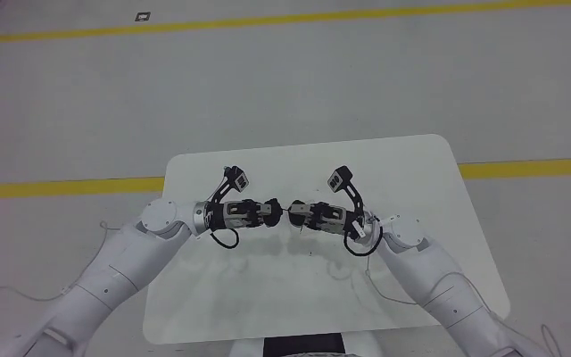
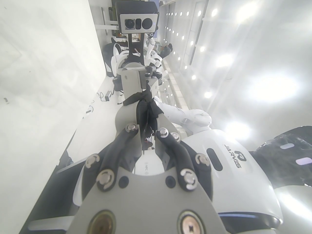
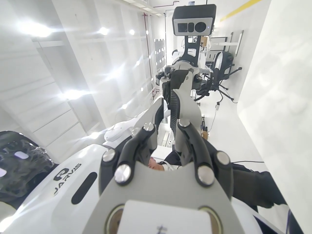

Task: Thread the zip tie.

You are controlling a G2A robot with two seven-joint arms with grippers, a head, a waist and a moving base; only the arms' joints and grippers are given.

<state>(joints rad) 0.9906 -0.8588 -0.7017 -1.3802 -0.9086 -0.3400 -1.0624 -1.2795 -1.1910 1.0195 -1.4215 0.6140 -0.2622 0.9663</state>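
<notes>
Above the middle of the white surface (image 1: 401, 178), the two arms are meeting tip to tip. The left jaws are pinching narrow on one end of the thin zip tie (image 1: 284, 211), and the right jaws, also narrow, are gripping its other end. The tie is spanning the small gap between them.

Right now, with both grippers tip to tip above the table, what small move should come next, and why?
Probably ease the left gripper slightly toward the right gripper. Both look shut on the thin zip tie, which bridges the small gap between their tips above the white table; whether its tail has entered the head is too small to tell.
</notes>
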